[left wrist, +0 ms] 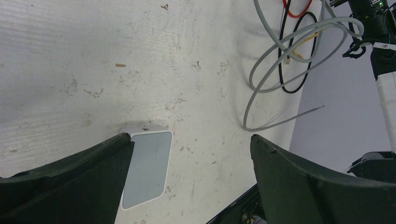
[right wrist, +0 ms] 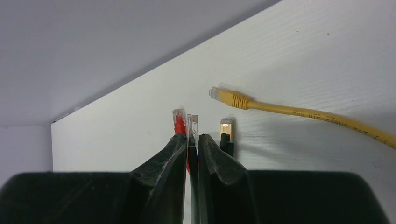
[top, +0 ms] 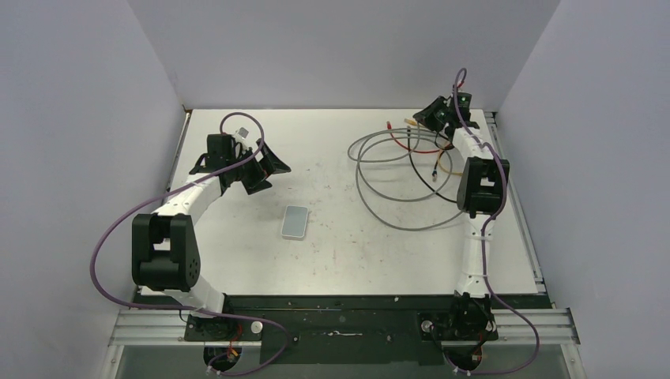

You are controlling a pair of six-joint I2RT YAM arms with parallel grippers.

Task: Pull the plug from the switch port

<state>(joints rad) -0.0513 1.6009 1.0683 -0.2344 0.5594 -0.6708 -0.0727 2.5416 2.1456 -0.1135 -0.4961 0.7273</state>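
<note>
The switch (top: 296, 222), a flat light-grey box, lies on the table a little left of centre, with no cable in it. In the left wrist view the switch (left wrist: 147, 170) sits partly under my left finger (left wrist: 70, 186). My left gripper (top: 265, 170) is open and empty above the table, behind and left of the switch; it also shows in the left wrist view (left wrist: 190, 136). My right gripper (top: 423, 118) is at the back right, far from the switch. In the right wrist view it (right wrist: 189, 136) is shut on a clear plug (right wrist: 192, 122).
A coil of grey cable (top: 379, 158) lies at the back right with red (top: 419, 146) and black cables. A red plug (right wrist: 179, 122), a black gold-tipped plug (right wrist: 226, 130) and a yellow plug (right wrist: 231, 98) lie beside the held plug. Walls enclose the table.
</note>
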